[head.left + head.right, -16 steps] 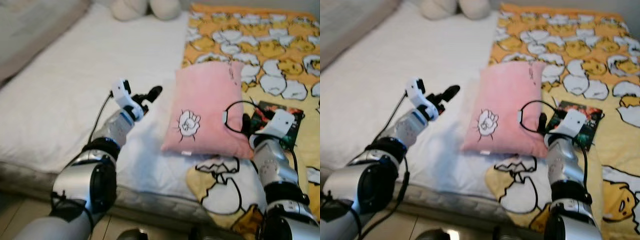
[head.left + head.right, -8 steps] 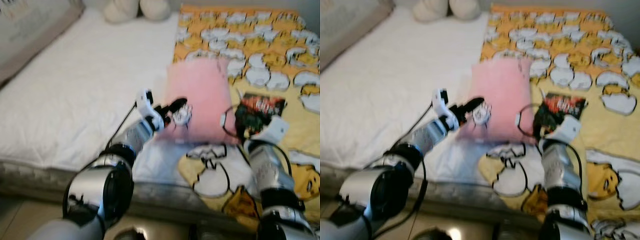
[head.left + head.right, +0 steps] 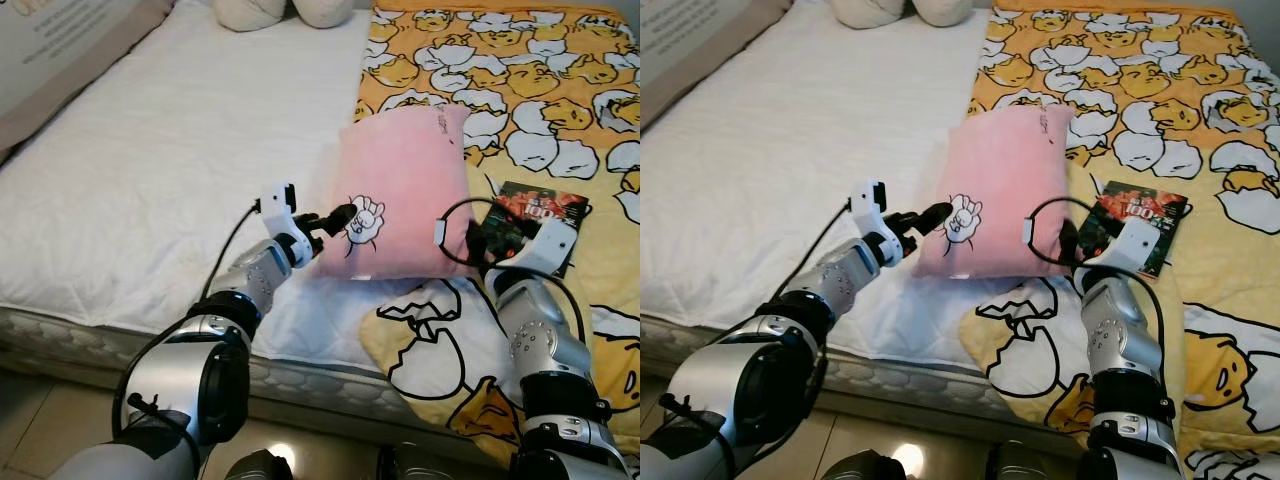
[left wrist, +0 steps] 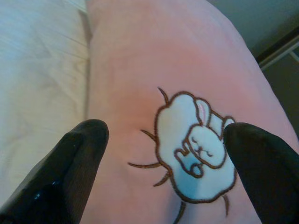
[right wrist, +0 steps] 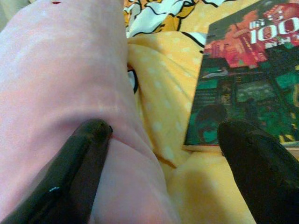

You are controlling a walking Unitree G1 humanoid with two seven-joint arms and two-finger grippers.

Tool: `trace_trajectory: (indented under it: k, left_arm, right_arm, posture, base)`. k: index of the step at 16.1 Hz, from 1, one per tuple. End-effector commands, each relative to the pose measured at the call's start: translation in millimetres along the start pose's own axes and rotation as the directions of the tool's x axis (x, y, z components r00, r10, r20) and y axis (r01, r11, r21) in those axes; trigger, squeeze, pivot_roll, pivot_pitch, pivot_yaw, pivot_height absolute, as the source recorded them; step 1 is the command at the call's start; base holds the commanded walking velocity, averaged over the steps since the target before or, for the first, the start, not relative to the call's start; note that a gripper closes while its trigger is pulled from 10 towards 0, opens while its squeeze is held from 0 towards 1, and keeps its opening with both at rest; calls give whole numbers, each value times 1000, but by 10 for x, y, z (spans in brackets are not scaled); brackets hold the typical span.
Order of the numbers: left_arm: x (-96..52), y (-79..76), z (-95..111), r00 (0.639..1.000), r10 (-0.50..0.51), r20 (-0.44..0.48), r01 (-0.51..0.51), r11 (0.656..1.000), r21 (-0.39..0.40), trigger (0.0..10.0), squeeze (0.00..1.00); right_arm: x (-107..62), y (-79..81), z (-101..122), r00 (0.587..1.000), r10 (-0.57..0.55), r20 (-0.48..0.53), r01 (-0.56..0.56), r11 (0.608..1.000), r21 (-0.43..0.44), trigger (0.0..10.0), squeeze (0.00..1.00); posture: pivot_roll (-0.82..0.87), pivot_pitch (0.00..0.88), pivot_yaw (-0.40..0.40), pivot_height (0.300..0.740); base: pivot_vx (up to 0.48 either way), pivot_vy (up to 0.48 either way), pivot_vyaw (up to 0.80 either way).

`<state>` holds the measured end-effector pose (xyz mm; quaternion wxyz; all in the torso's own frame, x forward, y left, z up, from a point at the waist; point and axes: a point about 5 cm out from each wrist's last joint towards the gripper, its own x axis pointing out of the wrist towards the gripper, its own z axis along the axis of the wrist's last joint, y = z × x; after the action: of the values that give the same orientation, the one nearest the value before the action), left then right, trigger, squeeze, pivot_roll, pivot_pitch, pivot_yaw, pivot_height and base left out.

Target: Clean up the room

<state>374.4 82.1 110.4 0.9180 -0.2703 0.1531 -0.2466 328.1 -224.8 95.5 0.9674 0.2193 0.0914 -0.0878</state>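
From the left eye view, the pink pillow [image 3: 400, 195] is lying on the bed, half on the white mattress [image 3: 150, 170] and half on the yellow egg-print blanket [image 3: 520, 90]. The left gripper [image 3: 335, 218] is reaching in from 8 o'clock and is pointing at the little bunny picture [image 3: 364, 220] sewn on the pillow. The right gripper [image 3: 478, 240] is sitting at the pillow's 4 o'clock corner, with a book [image 3: 535, 215] just beside it at 3 o'clock. It looks like both arms are getting ready to take the pillow from two sides, so it can be put where it belongs. Two soft, pale round things [image 3: 285, 10] at 12 o'clock are getting cut off by the top edge, so I cannot name them.

In the right eye view the same things are showing. The right gripper's fingertips are hiding behind its wrist and a looping black cable [image 3: 1045, 235].

In the left wrist view, the two black fingers [image 4: 70, 158] are standing wide apart, one on each side of the bunny picture. They are maybe touching the pillow, but it is hard to tell.

In the right wrist view, the fingers are also spread apart. One finger [image 5: 84, 163] is pressing on the pillow's edge and the other is hanging over the book's dark green cover [image 5: 247, 84]. The far end of the book is running out of the picture.
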Motion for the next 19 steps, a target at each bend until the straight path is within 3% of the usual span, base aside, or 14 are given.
trace_trajectory:
  k: [1,5,8,9,11,12,15,17,19]
  left_arm:
    - [-14,38,18,1000,31,-4,-31,999,23,10000,0]
    - [9,4,-53,999,41,-22,-41,998,43,10000,0]
    - [-6,35,19,999,48,-2,-47,997,66,10000,0]
    - [-46,105,127,998,61,25,-63,993,103,10000,0]
    - [-57,112,227,997,48,58,-54,993,108,10000,0]
    - [-66,100,302,997,18,81,-28,992,126,10000,0]
    - [-122,142,312,996,-11,83,-3,986,166,10000,0]
    - [-180,259,266,995,48,83,-61,984,169,10000,0]
    - [-165,263,215,993,78,91,-89,987,135,10000,0]
  right_arm:
    - [15,68,-4,1000,26,-5,-26,1000,-8,10000,0]
    - [30,152,-35,999,50,-17,-50,999,-4,10000,0]
    - [8,93,40,999,41,7,-40,998,-42,10000,0]
    - [-52,-62,257,987,-11,157,45,976,-214,10000,0]
    - [-119,-53,379,969,18,245,56,954,-293,10000,0]
    - [-175,-53,343,974,39,223,33,950,-311,10000,0]
    - [-259,-59,187,984,39,174,9,963,-270,10000,0]
    - [-224,-23,58,992,27,122,-12,993,-116,10000,0]
    - [-138,22,-12,996,35,81,-32,999,-40,10000,0]
  posture:
    - [-136,72,76,716]
    - [-137,69,75,716]
    - [-145,69,79,716]
    - [-149,68,79,716]
    - [-152,68,82,716]
    - [-150,69,81,716]
    - [-150,68,79,716]
    - [-145,68,76,716]
    - [-137,70,69,716]
  base:
    - [0,0,0]
    - [0,0,0]
    - [0,0,0]
    - [0,0,0]
    - [0,0,0]
    - [0,0,0]
    - [0,0,0]
    - [0,0,0]
    - [0,0,0]
